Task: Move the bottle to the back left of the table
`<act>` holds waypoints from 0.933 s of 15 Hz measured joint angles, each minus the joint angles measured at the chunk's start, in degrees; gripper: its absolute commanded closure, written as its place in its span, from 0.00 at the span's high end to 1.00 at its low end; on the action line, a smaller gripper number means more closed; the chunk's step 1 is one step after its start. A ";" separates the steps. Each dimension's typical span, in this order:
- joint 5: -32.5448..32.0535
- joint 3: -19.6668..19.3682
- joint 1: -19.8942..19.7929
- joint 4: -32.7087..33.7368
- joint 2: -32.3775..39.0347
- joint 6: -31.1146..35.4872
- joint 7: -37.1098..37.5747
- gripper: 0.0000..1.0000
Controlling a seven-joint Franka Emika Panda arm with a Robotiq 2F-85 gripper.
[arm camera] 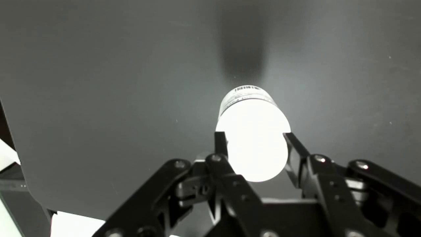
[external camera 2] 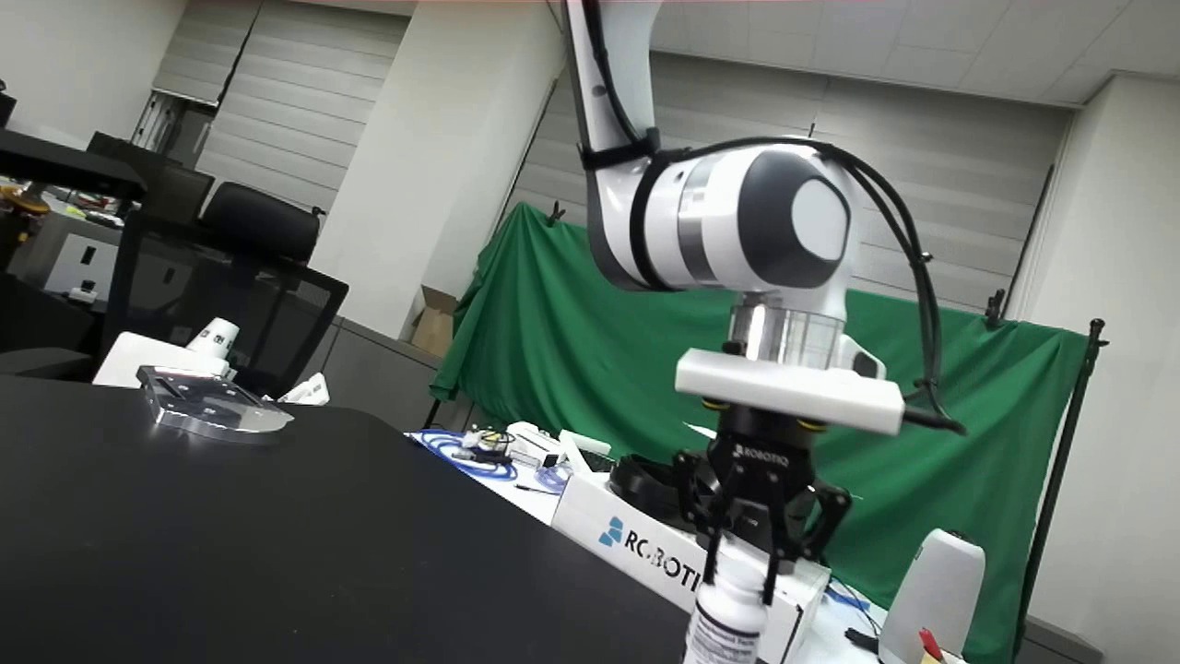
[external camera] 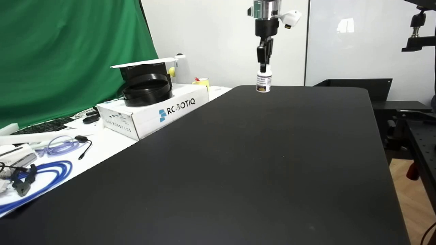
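Out beyond the left edge of the tabletop (external camera: 259, 153), in an exterior view, cables (external camera: 63, 172) lie looped on a white surface (external camera: 104, 148), and the box (external camera: 170, 111) sits alongside that same edge, parked there, I'd say, to leave the tabletop for the job. Just outside the far left corner, a cup (external camera: 202, 82), off the tabletop too.

And here's the bottle (external camera: 264, 81), near that far left corner and close to the far edge, upright, cap (arm camera: 258, 161) on top! The claw (arm camera: 254, 134) has it: fingers (arm camera: 221, 143) snug on both sides of the cap in the wrist view. A smart hold, to my mind: gripping from above leaves label (arm camera: 246, 95) and base unobstructed for a straight set-down. Is the base on the tabletop? Can't tell; a dark streak (arm camera: 242, 49) begins right by it, but that doesn't settle it. If "back left" means this corner, the carry looks nearly done, and the next call is lower, then let go without tipping; whose left is meant, I can't settle. Over beyond the right edge, a black board (external camera: 424, 146), well apart from the bottle.
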 measured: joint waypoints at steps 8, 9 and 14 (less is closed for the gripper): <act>-5.39 3.66 10.83 8.83 2.10 -6.25 7.09 0.19; -5.65 4.25 11.85 9.73 2.58 -7.23 7.16 0.19; -5.61 7.46 14.55 12.10 4.91 -10.43 7.03 0.19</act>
